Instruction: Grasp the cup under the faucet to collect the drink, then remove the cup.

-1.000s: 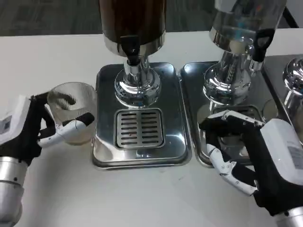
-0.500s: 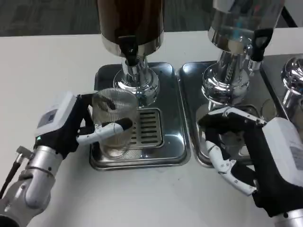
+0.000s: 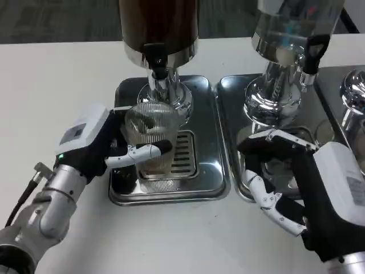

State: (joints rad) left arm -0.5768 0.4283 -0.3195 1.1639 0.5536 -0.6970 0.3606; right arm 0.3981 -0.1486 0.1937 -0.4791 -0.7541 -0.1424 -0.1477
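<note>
Nearest, toward the tabletop's [image 3: 51,80] front right corner, the right robot hand [image 3: 302,182] is held with fingers spread and nothing in them, over the front of the right drip tray [image 3: 228,91]. Farther in, the ribbed clear cup [image 3: 150,137] is gripped by the left robot hand [image 3: 97,145] above the grate of the left drip tray [image 3: 205,171]. Beyond it, the black faucet [image 3: 157,60] of the dark drink dispenser [image 3: 158,23] is seen just above the cup's rim.

Ribbed clear cup [image 3: 151,134], glossy polished metal tray [image 3: 208,145], matt white table [image 3: 51,85].
</note>
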